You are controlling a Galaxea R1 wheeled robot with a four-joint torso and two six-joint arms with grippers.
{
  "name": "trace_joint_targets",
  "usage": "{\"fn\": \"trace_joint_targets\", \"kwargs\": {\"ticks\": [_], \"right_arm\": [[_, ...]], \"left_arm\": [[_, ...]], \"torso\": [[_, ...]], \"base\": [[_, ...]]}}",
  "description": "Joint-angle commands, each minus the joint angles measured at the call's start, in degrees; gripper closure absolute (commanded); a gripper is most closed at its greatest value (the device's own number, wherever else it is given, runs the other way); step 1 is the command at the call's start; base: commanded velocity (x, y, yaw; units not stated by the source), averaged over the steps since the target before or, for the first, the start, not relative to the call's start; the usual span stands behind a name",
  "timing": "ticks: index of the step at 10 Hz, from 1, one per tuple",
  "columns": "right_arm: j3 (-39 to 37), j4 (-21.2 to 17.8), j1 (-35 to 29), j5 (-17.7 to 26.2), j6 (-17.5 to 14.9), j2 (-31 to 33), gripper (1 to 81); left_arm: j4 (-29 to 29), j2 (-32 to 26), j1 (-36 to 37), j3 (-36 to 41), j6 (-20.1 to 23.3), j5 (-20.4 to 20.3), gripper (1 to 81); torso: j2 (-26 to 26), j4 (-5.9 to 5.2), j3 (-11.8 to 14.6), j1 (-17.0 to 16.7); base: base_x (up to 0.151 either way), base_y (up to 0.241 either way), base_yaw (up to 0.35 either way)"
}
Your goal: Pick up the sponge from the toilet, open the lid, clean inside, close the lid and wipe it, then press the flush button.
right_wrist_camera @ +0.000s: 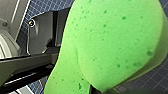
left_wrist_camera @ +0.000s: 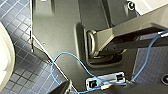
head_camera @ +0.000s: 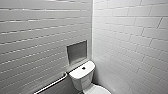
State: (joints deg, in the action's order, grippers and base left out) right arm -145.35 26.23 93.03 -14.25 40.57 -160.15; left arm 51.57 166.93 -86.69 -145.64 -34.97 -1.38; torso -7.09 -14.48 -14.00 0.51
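The head view has the toilet (head_camera: 83, 77) in a tiled corner. The right wrist view adds the sponge (right_wrist_camera: 110, 45), clamped in the right gripper (right_wrist_camera: 100, 88). The flush button (head_camera: 83, 67) sits on the tank. I cannot tell the left gripper's state.

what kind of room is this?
A bathroom or toilet cubicle, most likely: a white toilet with a flush button on its tank stands in a corner of white tiled walls, a grab rail runs beside it, and the floor is small blue tiles.
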Motion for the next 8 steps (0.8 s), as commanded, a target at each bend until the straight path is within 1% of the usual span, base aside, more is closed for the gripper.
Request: {"fn": "trace_joint_targets", "kwargs": {"ticks": [1,2,3,4,5,6,7,8], "right_arm": [[-5.27,1.36,-0.68,9.47,0.12,-3.79,81.1],[-7.29,1.28,-0.78,15.19,0.04,-6.42,81.1],[-9.66,2.40,-0.51,16.54,-0.74,-8.27,81.1],[-11.09,2.95,-2.17,18.36,-7.29,-9.77,81.1],[-11.70,-2.55,-2.71,21.01,-16.26,-11.18,81.1],[-11.53,-11.97,-2.89,21.02,-27.15,-11.28,81.1],[-11.44,-22.88,-3.14,21.02,-39.59,-11.44,81.1],[-11.26,-32.76,-3.41,20.93,-49.55,-11.45,81.1]], "left_arm": [[-0.24,3.24,1.65,-5.53,-0.36,2.43,1.0],[-0.24,3.33,1.65,-5.62,-0.36,2.43,1.0],[-0.32,3.33,1.91,-5.62,-0.44,2.43,1.0],[-0.41,3.33,2.08,-5.62,-0.45,2.43,1.0],[-1.29,3.33,2.17,-5.62,-0.45,2.43,1.0],[-1.99,3.24,2.18,-5.62,-0.45,2.43,1.0],[-2.43,3.24,2.18,-5.97,-0.45,2.52,1.0],[-3.74,3.59,2.17,-7.01,-0.45,2.43,1.0]], "torso": [[0.00,0.00,0.00,0.00],[0.00,0.00,-0.06,-0.04],[0.00,0.00,-0.09,-0.04],[0.00,0.00,-0.09,-0.04],[0.00,0.00,-0.09,-0.04],[0.00,0.00,-0.06,-0.06],[0.00,0.00,-0.06,-0.06],[0.00,0.00,-0.06,-0.06]], "base": [[0.000,0.000,0.000],[0.000,0.000,0.000],[0.000,0.000,0.000],[0.000,0.000,0.000],[0.000,0.000,0.000],[0.000,0.000,0.000],[0.000,0.000,0.000],[0.000,0.000,0.000]]}}
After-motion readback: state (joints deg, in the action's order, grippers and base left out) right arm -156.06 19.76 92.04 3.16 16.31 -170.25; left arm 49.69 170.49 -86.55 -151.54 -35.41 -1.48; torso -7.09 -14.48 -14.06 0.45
